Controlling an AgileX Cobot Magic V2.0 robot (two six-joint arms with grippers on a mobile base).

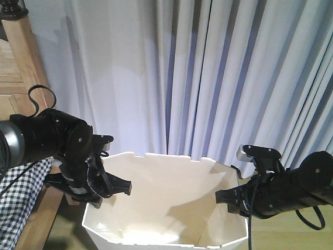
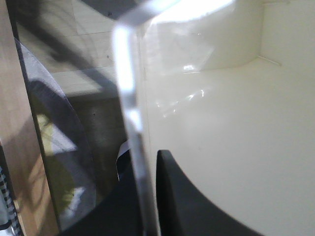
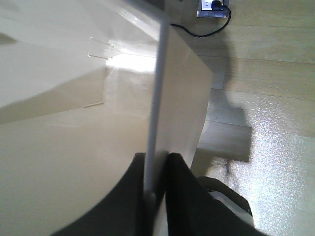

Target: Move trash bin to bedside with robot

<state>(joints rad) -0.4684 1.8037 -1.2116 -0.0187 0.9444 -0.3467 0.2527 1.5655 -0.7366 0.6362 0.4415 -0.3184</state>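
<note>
Cream-white plastic trash bin (image 1: 171,208), gripped at two opposite walls, stands in front of a pale pleated curtain (image 1: 218,78) and just beside the bedside (image 1: 23,67), a light-brown wooden frame carrying black-and-white checked bedding (image 1: 23,185). Left tool (image 1: 107,190) is closed onto the bin's left wall, one finger inside and one outside. Right tool (image 1: 233,200) is likewise clamped on the right wall, the thin rim running between its fingers. Wooden floor (image 3: 266,73) shows beyond the right wall.
</note>
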